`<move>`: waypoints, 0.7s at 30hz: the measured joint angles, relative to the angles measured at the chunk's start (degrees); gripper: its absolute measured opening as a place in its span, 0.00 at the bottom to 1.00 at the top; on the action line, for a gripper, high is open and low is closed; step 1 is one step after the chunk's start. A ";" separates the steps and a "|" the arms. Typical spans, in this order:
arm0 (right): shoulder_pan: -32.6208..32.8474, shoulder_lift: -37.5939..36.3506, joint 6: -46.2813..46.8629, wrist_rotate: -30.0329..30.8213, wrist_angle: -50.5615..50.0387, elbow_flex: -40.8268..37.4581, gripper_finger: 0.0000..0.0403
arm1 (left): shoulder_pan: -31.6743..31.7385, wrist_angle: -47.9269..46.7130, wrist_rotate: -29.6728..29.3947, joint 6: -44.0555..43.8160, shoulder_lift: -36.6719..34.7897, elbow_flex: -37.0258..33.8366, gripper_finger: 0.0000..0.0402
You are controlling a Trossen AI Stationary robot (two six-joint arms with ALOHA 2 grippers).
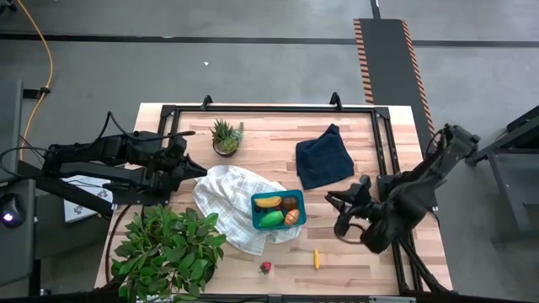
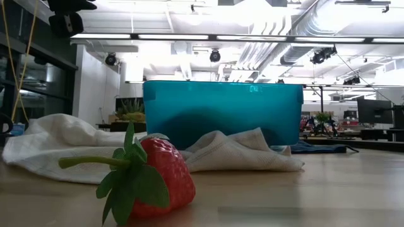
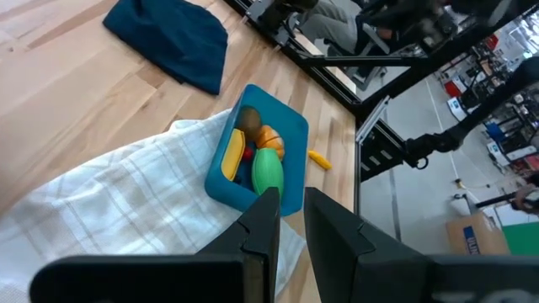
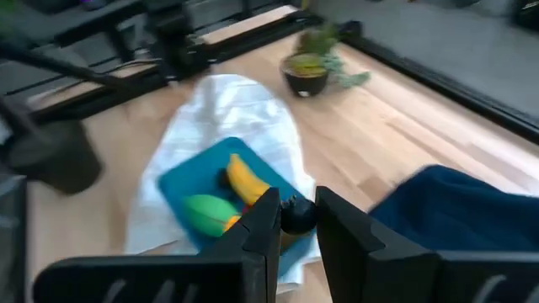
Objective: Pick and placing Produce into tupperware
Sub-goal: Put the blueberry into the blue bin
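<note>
The right gripper pinched a small dark berry (probably light, slippery) beside the tupperware; the left gripper was closed, empty.

A pale wooden desk stands on a grey concrete floor crossed by a black-and-orange striped strip. Beyond it, long ceiling lights and white ducts run overhead.
</note>
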 joint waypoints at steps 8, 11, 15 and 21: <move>-7.66 -1.98 -14.57 -13.37 2.76 8.20 0.14 | -0.01 -0.02 0.00 0.00 0.02 0.00 0.12; -12.50 -1.34 -19.28 -23.72 3.67 10.97 0.14 | 0.00 -0.03 0.00 0.00 0.02 0.00 0.12; -18.56 -0.66 -22.37 -34.50 3.55 14.20 0.14 | 0.00 -0.07 0.00 0.04 0.02 0.00 0.12; -26.50 1.84 -22.83 -46.22 3.63 17.64 0.14 | -0.01 -0.09 -0.74 0.09 0.02 0.00 0.12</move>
